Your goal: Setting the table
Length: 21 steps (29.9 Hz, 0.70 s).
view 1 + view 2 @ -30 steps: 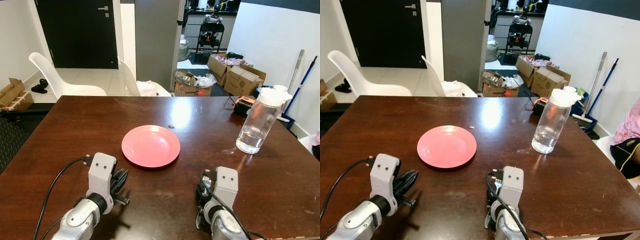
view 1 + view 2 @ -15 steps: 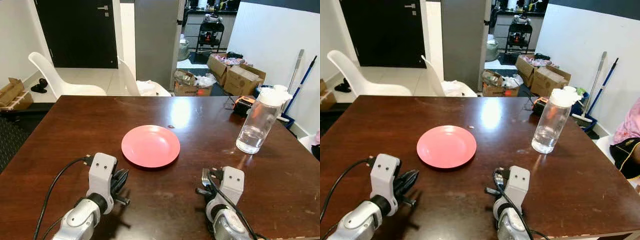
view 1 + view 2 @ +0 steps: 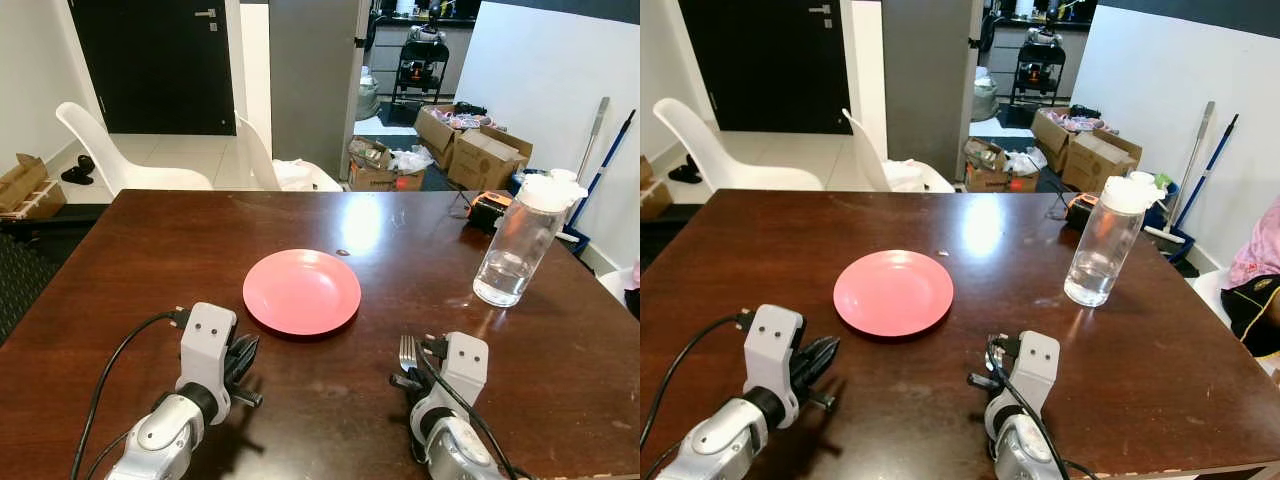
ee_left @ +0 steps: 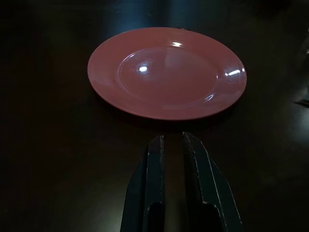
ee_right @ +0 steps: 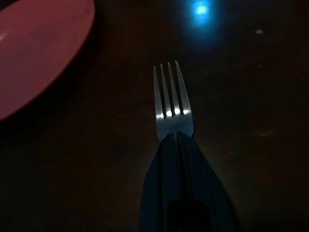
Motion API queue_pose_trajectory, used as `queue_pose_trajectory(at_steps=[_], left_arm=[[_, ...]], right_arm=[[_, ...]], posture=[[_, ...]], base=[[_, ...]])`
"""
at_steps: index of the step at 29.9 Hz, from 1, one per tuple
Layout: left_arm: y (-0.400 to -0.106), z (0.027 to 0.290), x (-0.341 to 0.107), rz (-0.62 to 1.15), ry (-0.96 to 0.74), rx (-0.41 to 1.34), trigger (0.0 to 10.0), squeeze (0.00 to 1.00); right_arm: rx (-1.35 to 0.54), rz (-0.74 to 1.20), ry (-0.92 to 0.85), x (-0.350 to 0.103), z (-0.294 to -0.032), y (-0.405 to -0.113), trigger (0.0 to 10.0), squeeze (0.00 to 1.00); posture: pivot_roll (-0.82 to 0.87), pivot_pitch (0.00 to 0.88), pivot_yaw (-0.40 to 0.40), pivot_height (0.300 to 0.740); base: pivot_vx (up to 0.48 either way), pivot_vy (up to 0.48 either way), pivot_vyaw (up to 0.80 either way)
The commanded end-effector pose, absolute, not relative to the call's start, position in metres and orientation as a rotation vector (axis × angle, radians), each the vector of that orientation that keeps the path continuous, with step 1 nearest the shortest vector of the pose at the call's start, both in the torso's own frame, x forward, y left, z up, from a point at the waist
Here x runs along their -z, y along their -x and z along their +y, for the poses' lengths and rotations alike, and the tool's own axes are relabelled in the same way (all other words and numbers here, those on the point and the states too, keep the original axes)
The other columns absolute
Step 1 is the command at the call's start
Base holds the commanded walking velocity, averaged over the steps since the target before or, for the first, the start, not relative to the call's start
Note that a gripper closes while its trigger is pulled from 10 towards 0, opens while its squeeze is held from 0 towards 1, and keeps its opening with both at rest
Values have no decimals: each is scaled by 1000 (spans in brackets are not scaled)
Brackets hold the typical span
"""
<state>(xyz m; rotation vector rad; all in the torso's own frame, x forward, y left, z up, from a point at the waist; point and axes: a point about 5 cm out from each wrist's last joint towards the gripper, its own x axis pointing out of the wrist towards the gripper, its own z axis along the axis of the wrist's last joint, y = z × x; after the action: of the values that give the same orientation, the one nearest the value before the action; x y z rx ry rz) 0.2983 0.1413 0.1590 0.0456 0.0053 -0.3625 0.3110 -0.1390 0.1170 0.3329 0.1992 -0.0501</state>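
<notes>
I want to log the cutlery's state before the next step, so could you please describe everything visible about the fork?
The fork is shiny silver metal with four straight tines. The right gripper is shut on its neck, so the handle is hidden between the black fingers. Its tines point away from the robot, over the dark wooden table, right of the pink plate and apart from it.

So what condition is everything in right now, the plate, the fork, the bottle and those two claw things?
Pink plate: empty, flat on the table.
Fork: clamped in the right gripper, tines pointing ahead.
Water bottle: upright, capped, a little water at the bottom.
Left gripper: holding nothing, fingers nearly together, aimed at the plate.
Black door: closed.
</notes>
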Motion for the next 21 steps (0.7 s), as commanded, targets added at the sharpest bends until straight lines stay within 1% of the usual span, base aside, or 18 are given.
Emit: queue_pose_trajectory(at_steps=[1,3,4,5,6,7,11,15,16,19,21], left_arm=[[-298,142,-154,29,-41,360,10000,0],[-298,141,-153,29,-41,360,10000,0],[-297,141,-154,29,-39,361,10000,0],[-297,140,-153,31,-39,362,10000,0],[-297,140,-153,31,-39,362,10000,0],[-297,140,-152,34,-40,365,10000,0],[-297,140,-152,37,-40,365,10000,0],[-297,139,-152,40,-40,368,10000,0],[-296,138,-151,44,-41,375,10000,0],[-297,134,-150,53,-37,383,10000,0],[-298,132,-151,51,-33,391,10000,0]], right_arm=[[21,176,-316,-124,-137,-311,10000,0],[7,169,-298,-126,-137,-312,10000,0],[-5,159,-263,-128,-137,-312,10000,0],[-7,157,-244,-130,-140,-312,10000,682],[-7,157,-244,-130,-140,-312,10000,682],[-4,154,-239,-131,-141,-312,10000,1000],[17,144,-234,-140,-142,-313,10000,1000],[17,138,-224,-151,-133,-306,10000,1000],[3,131,-209,-155,-127,-302,10000,1000],[-15,146,-213,-155,-117,-296,10000,1000],[-18,160,-224,-152,-114,-295,10000,1000]], posture=[[40,123,54,740],[41,121,55,740],[38,124,58,740],[38,127,58,740],[38,127,58,740],[39,129,58,740],[41,143,56,740],[37,158,59,740],[34,162,61,740],[34,167,58,740],[34,167,58,740]], base=[[0,0,0],[0,0,0],[0,0,0],[0,0,0],[0,0,0],[0,0,0],[0,0,0],[0,0,0],[0,0,0],[0,0,0],[0,0,0]])
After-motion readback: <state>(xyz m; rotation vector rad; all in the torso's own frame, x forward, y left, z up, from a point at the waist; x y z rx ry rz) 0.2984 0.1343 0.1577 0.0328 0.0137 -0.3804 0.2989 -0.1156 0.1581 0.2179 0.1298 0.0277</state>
